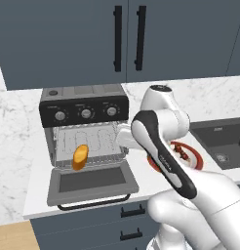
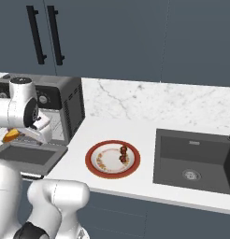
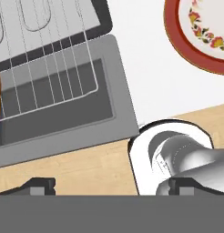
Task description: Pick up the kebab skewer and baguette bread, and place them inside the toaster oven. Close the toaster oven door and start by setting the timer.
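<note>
In the left base view, the baguette bread [image 1: 80, 157] lies on the front edge of the toaster oven [image 1: 85, 127] wire rack [image 1: 88, 144], its long axis running front to back, tipped toward the dropped toaster oven door [image 1: 92, 181]. It is a short golden-orange oval.

In the right base view, the kebab skewer [image 2: 123, 153], a thin stick of dark chunks, lies on the plate [image 2: 100, 165], pointing roughly front to back.

In the hand view, the gripper [image 3: 111, 185] is spread wide, fingertips [image 3: 41, 185] holding nothing, above the door.
</note>
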